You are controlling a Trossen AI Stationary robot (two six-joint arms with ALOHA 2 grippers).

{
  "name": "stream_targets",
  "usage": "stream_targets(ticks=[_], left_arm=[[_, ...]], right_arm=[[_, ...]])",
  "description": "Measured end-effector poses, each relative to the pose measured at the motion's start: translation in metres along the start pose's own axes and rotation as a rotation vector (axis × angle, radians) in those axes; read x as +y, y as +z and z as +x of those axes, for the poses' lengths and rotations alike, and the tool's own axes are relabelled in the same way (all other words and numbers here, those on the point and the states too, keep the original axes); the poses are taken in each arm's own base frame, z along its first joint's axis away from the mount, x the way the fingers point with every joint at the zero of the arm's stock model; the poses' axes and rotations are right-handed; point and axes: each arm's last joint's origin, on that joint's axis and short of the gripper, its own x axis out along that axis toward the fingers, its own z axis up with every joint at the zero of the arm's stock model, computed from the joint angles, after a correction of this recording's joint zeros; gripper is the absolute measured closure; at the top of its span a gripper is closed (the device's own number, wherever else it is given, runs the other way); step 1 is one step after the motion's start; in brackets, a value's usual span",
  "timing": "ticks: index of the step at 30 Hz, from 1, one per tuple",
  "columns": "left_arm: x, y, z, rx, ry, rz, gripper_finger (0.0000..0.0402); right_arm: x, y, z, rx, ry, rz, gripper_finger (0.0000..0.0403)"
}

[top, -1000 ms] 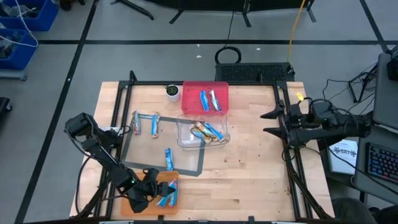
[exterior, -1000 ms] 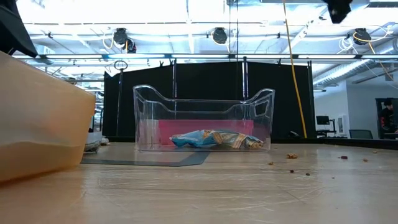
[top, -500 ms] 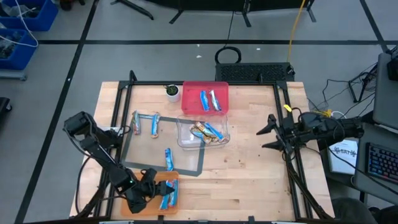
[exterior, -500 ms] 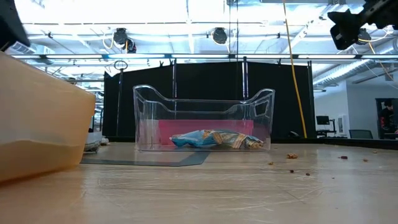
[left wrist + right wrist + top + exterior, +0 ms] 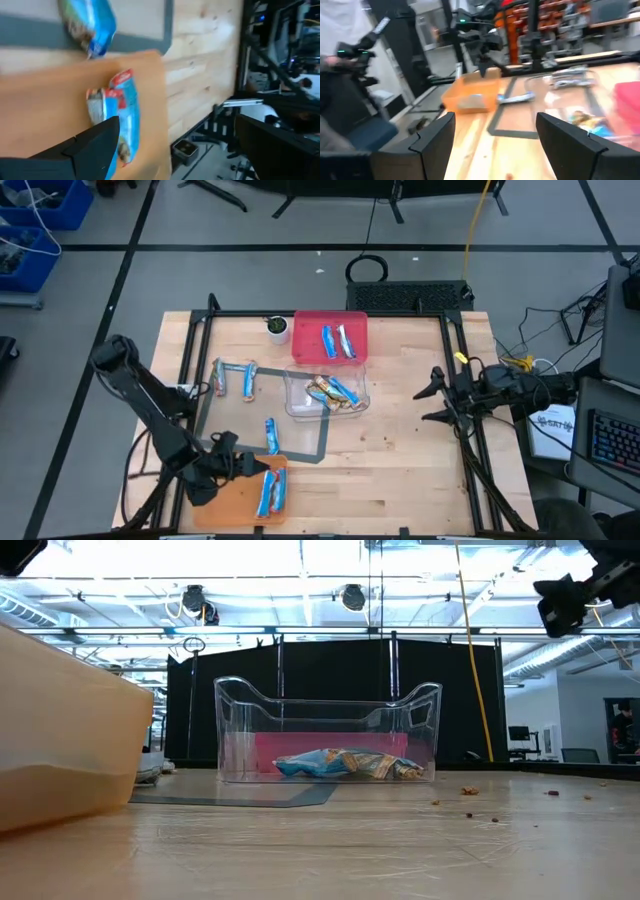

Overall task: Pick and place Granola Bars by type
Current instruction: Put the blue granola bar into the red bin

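Granola Bars lie scattered by kind across the table: two blue ones [image 5: 337,340] in the red bin [image 5: 305,345], a mixed heap [image 5: 333,391] in the clear tub [image 5: 295,405], two more at the far corner of the grey-edged mat [image 5: 325,448], one blue bar [image 5: 271,435] on the mat, and two blue ones [image 5: 270,491] in the orange tray [image 5: 225,508]. That spread suggests the sorting is only partly done.

Left gripper [image 5: 222,465] hangs over the orange tray's rim with nothing between its spread fingers [image 5: 95,145]. Right gripper [image 5: 437,398] waits near the table's right rail, partly open and empty too.

From table height the clear tub shows only a jumbled pile, so how many bars sit in it is hard to say. The small white cup [image 5: 277,329] beside the red bin holds something dark that I cannot make out.
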Motion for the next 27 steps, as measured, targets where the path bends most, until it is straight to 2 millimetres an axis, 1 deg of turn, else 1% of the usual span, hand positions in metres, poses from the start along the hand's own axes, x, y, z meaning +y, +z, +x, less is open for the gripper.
stream_targets(ticks=[6, 12, 14, 16, 18, 20, 24, 27], left_arm=[[-0.012, 0.013, -0.017, -0.037, -0.075, 0.023, 0.0004], [-0.019, 0.021, -0.024, -0.059, -0.111, 0.038, 0.0004], [-0.02, 0.024, -0.026, -0.067, -0.107, 0.044, 0.0004], [-0.021, 0.027, -0.027, -0.071, -0.11, 0.047, 0.0004], [-0.023, 0.029, -0.028, -0.073, -0.114, 0.058, 0.0004], [-0.024, 0.03, -0.03, -0.071, -0.121, 0.058, 0.0004], [-0.026, 0.036, -0.033, -0.083, -0.12, 0.052, 0.0004], [-0.024, 0.048, -0.035, -0.144, -0.082, 0.081, 0.0004]], right_arm=[[-0.004, 0.002, 0.0, -0.057, -0.14, -0.021, 0.0135], [-0.004, 0.002, 0.001, -0.083, -0.132, -0.014, 0.0135], [-0.006, -0.002, 0.006, -0.141, -0.113, -0.014, 0.0135], [-0.008, -0.012, 0.013, -0.188, -0.081, -0.019, 0.0135], [-0.011, -0.022, 0.018, -0.206, -0.073, -0.021, 0.0135], [-0.012, -0.028, 0.02, -0.201, -0.073, -0.014, 0.0135], [-0.013, -0.035, 0.022, -0.187, -0.064, -0.006, 0.0135], [-0.011, -0.032, 0.022, -0.233, -0.06, -0.014, 0.0135]])
